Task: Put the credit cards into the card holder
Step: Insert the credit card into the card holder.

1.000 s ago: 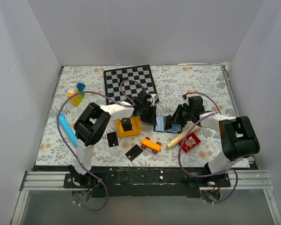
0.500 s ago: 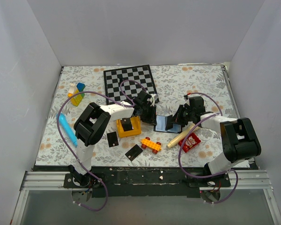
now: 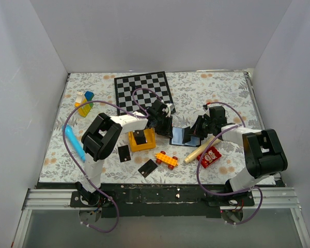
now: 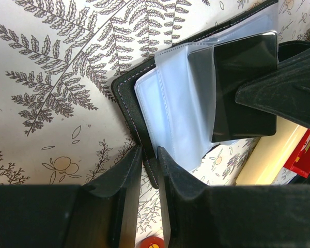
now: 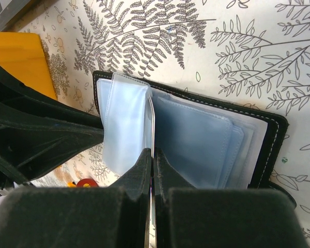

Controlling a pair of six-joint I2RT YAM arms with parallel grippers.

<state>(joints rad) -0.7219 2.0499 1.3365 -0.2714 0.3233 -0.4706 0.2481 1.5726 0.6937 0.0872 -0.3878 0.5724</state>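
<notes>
Card holder, stitched black with glossy blue-grey sleeves, lies open beside the yellow block. Your left fingers pinch its edge; your right fingers clamp a thin black credit card.

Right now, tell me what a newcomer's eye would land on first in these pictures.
The open card holder at mid-table, blue-grey pockets up, with both arms meeting over it. The left hand pinches its black edge, and the right hand grips a black credit card whose end seems partly slid into a clear sleeve. Behind them lies a checkered board.
</notes>
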